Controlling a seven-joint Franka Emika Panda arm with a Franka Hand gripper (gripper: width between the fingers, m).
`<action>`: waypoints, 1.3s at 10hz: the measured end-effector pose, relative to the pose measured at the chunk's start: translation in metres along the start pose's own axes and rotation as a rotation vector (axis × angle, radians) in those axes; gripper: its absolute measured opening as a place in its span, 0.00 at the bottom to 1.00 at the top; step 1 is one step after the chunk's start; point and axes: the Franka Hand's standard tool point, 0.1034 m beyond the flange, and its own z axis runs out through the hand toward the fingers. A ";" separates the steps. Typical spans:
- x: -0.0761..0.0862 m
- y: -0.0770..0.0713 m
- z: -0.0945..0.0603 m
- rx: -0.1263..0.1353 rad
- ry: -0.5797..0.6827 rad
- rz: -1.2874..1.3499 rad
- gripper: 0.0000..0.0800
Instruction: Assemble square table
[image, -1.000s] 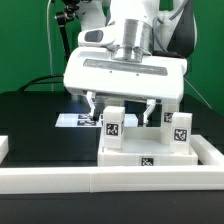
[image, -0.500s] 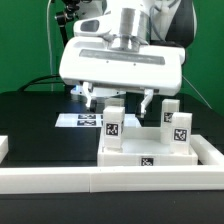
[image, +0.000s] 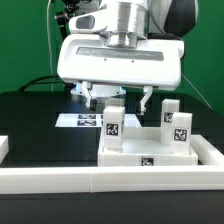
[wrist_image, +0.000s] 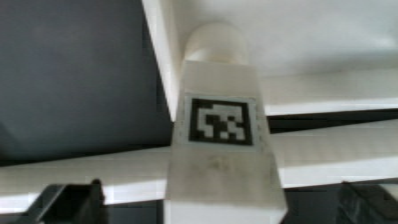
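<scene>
Claw (image: 119, 99) open above tagged leg (image: 113, 124) — square table (image: 140, 154), no legible writing.

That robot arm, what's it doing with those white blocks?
It's building a small table. The tabletop lies upside down on the black surface, with legs standing on it. The gripper hangs open just above one leg, not touching it. Another leg stands to the exterior view's right.

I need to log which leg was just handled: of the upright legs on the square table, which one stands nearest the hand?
The leg toward the exterior view's left, directly beneath the open hand. Two of the other three stand off toward that view's right.
</scene>
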 end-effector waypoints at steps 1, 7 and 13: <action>-0.003 0.002 0.003 0.009 -0.089 0.010 0.81; -0.003 0.003 0.010 0.031 -0.383 0.048 0.81; 0.000 0.001 0.010 0.031 -0.380 0.061 0.59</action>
